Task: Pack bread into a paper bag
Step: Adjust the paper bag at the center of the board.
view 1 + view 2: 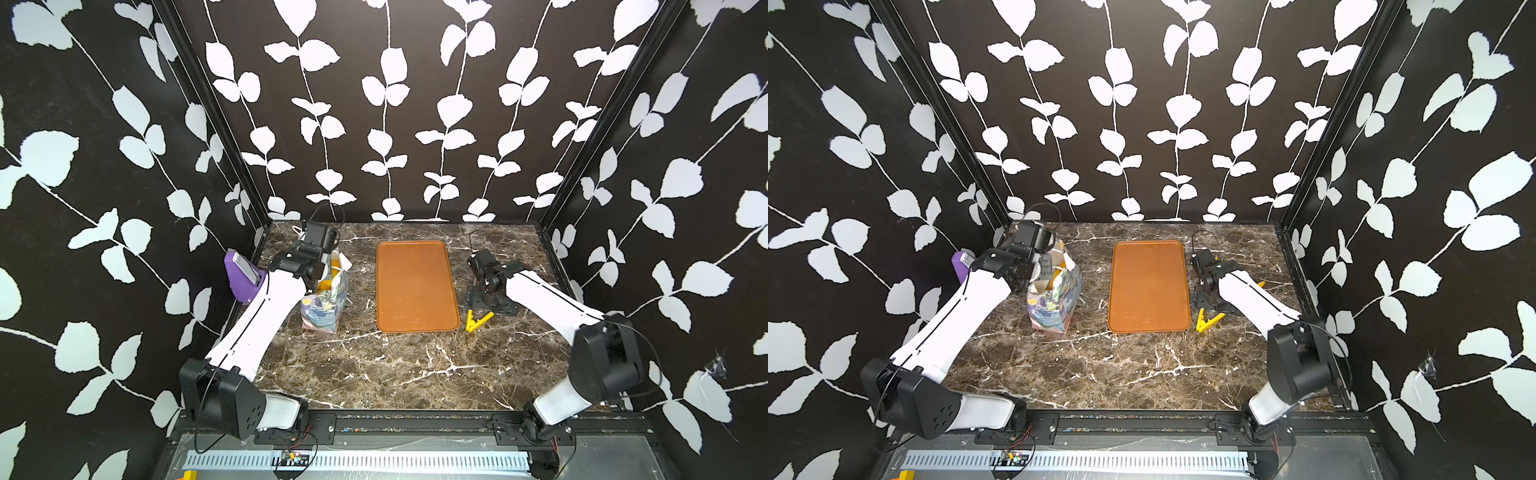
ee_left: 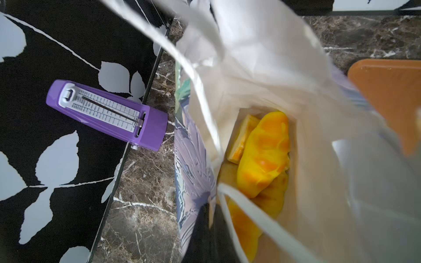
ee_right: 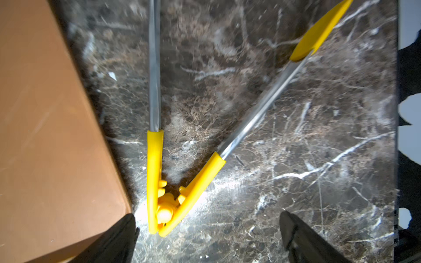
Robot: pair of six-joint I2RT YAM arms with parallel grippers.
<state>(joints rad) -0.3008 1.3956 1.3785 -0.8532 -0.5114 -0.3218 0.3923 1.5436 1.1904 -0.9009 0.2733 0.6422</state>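
The paper bag [image 1: 328,303] [image 1: 1054,303] stands upright on the left side of the table, white inside with flowers outside. My left gripper [image 2: 210,218] [image 1: 322,274] is shut on the bag's left rim, one jaw inside and one outside. Several glossy yellow bread pieces [image 2: 264,154] [image 1: 326,284] lie at the bag's bottom. My right gripper [image 3: 208,218] [image 1: 492,301] hangs open and low over the table to the right of the tray, holding nothing. The yellow-handled tongs [image 3: 155,170] [image 1: 478,322] lie spread on the marble just ahead of its fingers.
A bare orange-brown tray [image 1: 415,286] [image 1: 1148,286] [image 3: 45,136] lies mid-table between bag and tongs. A purple metronome [image 2: 107,113] [image 1: 241,274] stands against the left wall beside the bag. Patterned walls close the table on three sides.
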